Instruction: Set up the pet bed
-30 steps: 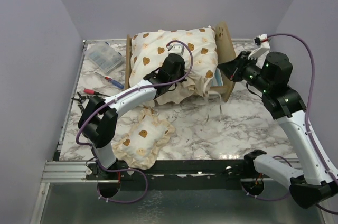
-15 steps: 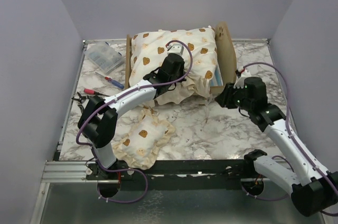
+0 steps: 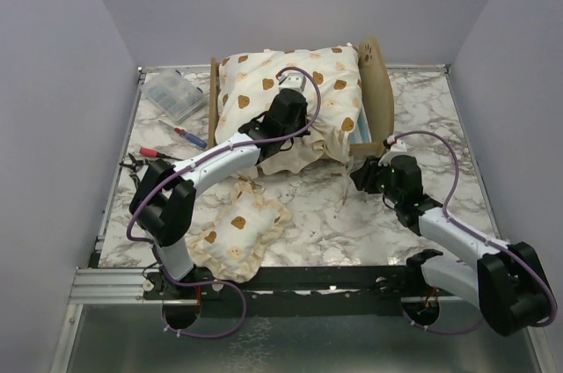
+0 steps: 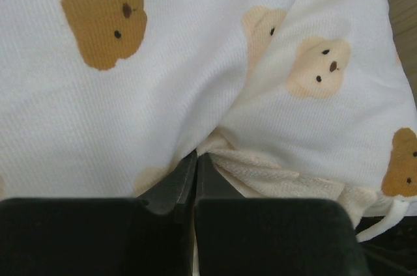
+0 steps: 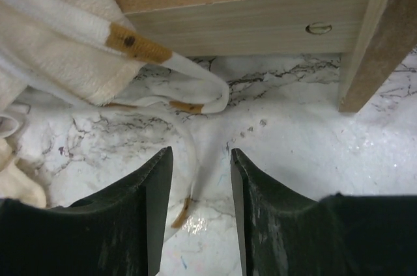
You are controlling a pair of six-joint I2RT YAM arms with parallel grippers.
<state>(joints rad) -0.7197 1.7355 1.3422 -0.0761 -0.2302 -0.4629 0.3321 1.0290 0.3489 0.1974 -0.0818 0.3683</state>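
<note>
The pet bed (image 3: 380, 83) stands at the back of the table, a plywood frame whose side rail (image 5: 247, 22) and striped base show in the right wrist view. A large bear-print cushion (image 3: 339, 74) lies heaped on it. My left gripper (image 3: 283, 127) is down on the cushion's near side, and its shut jaws (image 4: 195, 153) pinch a fold of the cushion fabric (image 4: 195, 61). Low over the table at the bed's near right corner, my right gripper (image 3: 361, 175) stands open (image 5: 201, 152). A loose cushion tie (image 5: 189, 136) lies on the marble between its fingers, untouched.
A small bear-print pillow (image 3: 236, 228) lies near the front left by the left arm. At the back left are a clear plastic box (image 3: 176, 94), a red-and-blue screwdriver (image 3: 189, 137) and small pliers (image 3: 141, 157). Grey walls close in the table (image 3: 422, 206).
My right arm has swung from beside the headboard down to the bed's near right corner, and its jaws have opened. The left arm and cushion have not moved.
</note>
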